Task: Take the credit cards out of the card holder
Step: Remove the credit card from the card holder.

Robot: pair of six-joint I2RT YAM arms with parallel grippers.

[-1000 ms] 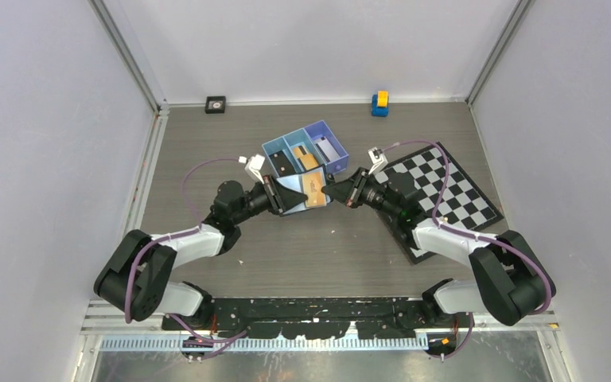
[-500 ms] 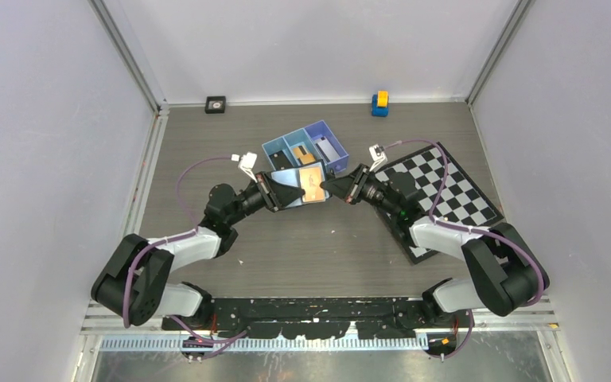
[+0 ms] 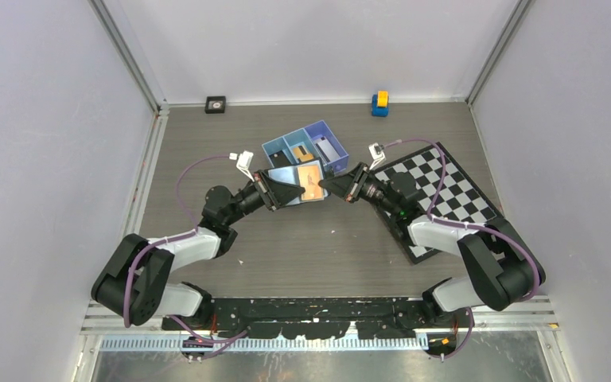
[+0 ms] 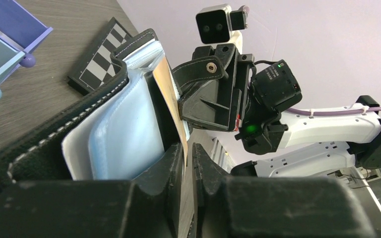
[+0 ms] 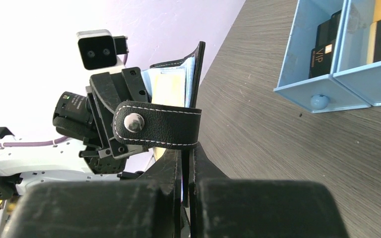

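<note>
**A:** What is the card holder (image 3: pixel 294 185) made of?

**B:** Black grained leather with pale stitching along the edge. Its soft, pale bluish lining (image 4: pixel 124 144) bulges into rounded pockets. It hangs open above the middle of the grey wood-grain table (image 3: pixel 286 247), just near of the blue tray (image 5: pixel 291 49).

**A:** And the cards?

**B:** I can make out one orange-gold card (image 4: pixel 170 96), thin, flat and stiff. From above it shows in the right side of the open holder. The left wrist view catches only its edge.

**A:** Any fastening?

**B:** A short strap tab (image 5: pixel 158 125), stitched and round-ended, with a shiny snap stud. It lies across the view just above the right fingers.

**A:** How do the arms stand?

**B:** Both reach far and inward with their forearms low, so the tips face each other across the holder. The left gripper (image 4: pixel 187 148) has its jaws almost together on the holder, and the card's edge runs down into the slit. The right gripper (image 5: pixel 185 156) is narrowed to a slit too, pinching the holder's right edge beside the strap.

**A:** What else is around?

**B:** The tray is smooth plastic with little ball knobs on its front, and a black card (image 5: pixel 322 49) lies in one compartment. A flat chequered board (image 3: pixel 465 195) lies to the right, under the right arm.
</note>
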